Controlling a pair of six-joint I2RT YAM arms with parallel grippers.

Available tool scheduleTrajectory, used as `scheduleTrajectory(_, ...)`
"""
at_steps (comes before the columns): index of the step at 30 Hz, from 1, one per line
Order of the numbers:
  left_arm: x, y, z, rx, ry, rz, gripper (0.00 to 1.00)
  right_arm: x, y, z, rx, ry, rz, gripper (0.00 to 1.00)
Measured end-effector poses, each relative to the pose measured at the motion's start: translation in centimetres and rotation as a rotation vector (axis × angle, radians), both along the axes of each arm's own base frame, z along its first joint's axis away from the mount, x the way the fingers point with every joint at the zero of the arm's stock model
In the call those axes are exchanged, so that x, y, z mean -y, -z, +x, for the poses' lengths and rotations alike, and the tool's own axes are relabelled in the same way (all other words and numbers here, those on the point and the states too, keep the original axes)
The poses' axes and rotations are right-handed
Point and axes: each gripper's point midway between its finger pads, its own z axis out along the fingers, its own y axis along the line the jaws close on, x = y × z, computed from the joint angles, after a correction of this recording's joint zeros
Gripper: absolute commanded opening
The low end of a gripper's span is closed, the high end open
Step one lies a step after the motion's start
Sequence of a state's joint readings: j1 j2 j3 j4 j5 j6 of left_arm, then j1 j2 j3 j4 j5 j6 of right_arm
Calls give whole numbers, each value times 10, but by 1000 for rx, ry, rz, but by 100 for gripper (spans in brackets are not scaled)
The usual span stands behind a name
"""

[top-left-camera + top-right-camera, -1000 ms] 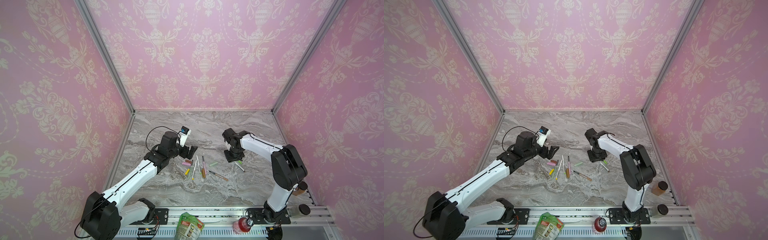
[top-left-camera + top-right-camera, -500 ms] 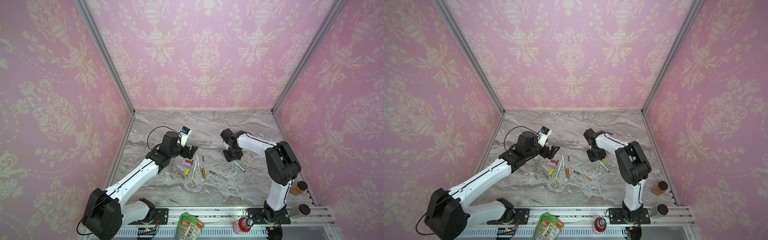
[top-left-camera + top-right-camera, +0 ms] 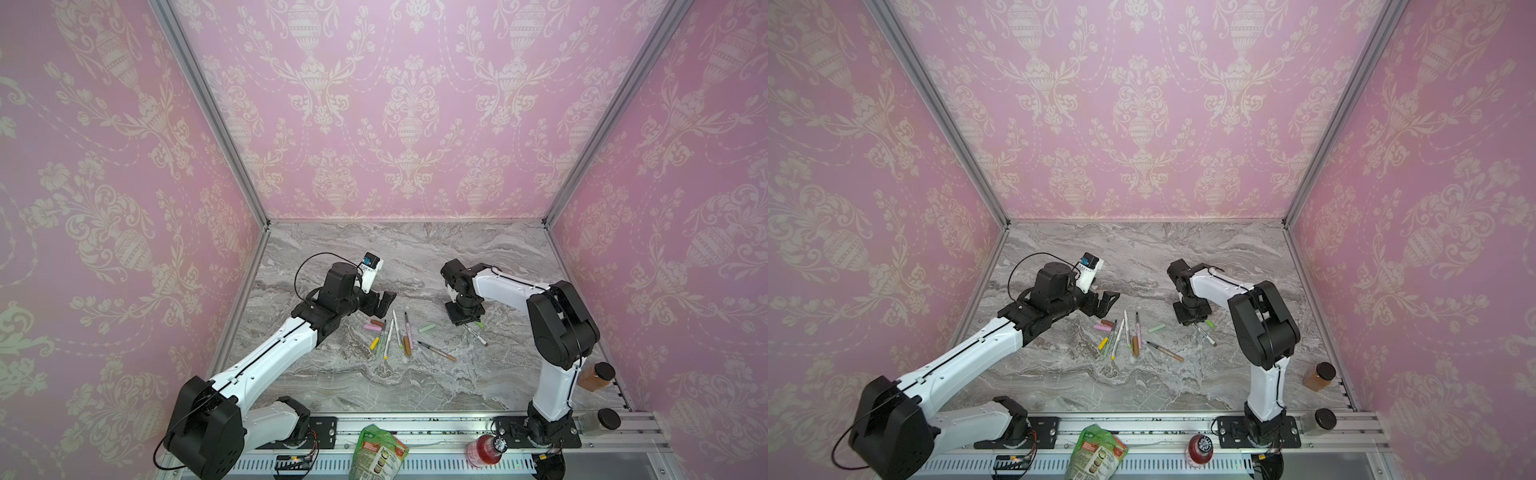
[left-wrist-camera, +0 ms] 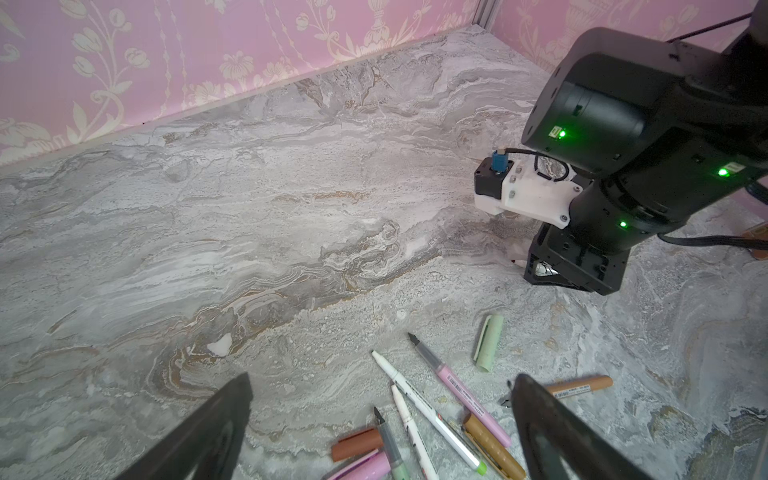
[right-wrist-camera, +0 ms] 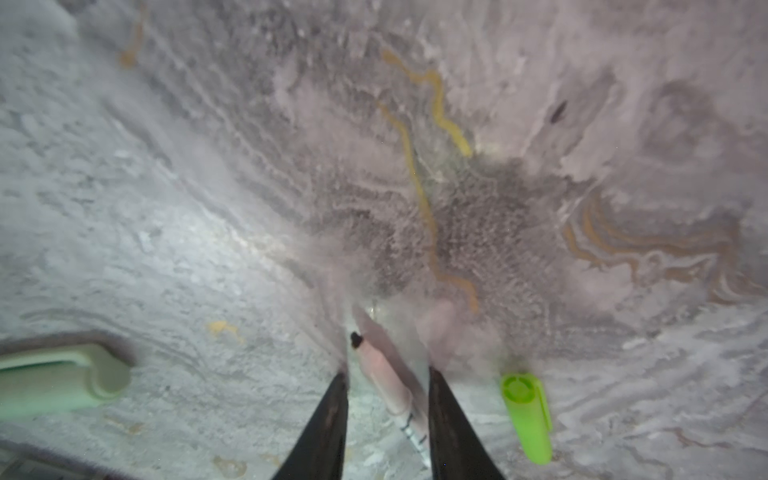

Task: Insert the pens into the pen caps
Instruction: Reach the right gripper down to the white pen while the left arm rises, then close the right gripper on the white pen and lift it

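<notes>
walls (image 3: pixel 395 104): pink damask paper on three sides.
tabletop (image 3: pixel 374 253): grey marble; pens and pen caps lie loose on its middle.
left arm (image 3: pixel 278 349): stretched in from the front-left corner, wrist over the pile's far-left edge.
right arm (image 3: pixel 507 286): elbow folded back, wrist pointing straight down, right of centre.
left hand (image 3: pixel 383 305): off the surface, jaws wide, nothing between them, just beside the pile.
right hand (image 3: pixel 464 316): down at the tabletop, jaws narrow, straddling the pale pen. Wrist view is blurred; a sliver of marble shows on each side of the barrel.
pile (image 3: pixel 392 334): four pens roughly parallel, mid-tabletop.
tan pen (image 3: pixel 438 352): alone, slanted, between pile and right hand.
pale pen (image 5: pixel 386 386): flat on the marble, dark tip bare.
pale green cap (image 3: pixel 427 328): alone, between pile and right hand.
lime cap (image 5: pixel 527 415): just beside the right hand, apart from the pale pen.
pink cap (image 3: pixel 371 327), brown cap (image 3: pixel 377 322): side by side near the left hand.
yellow cap (image 3: pixel 375 343): at the pile's left edge.
tan cap (image 3: pixel 407 346): alongside the pink-barrelled pen.
</notes>
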State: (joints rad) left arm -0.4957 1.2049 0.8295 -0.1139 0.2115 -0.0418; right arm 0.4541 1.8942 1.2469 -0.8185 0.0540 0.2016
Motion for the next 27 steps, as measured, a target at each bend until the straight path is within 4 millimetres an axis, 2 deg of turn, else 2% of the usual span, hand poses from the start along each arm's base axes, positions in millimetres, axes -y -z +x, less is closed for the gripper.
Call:
scheduleTrajectory(4, 2, -4, 0, 2, -8, -23, 99, -3, 1, -1, -6, 3, 20, 19)
scheduleTrajectory(13, 0, -37, -3, 59, -44, -134, 99, -6, 1, -3, 0, 10, 43, 7)
scheduleTrajectory(22, -1, -24, -8, -15, -102, -239, 99, -7, -3, -2, 10, 46, 55, 0)
scheduleTrajectory(27, 1, -11, -17, -78, -103, -287, 99, -18, -30, 12, 81, 85, 116, 0)
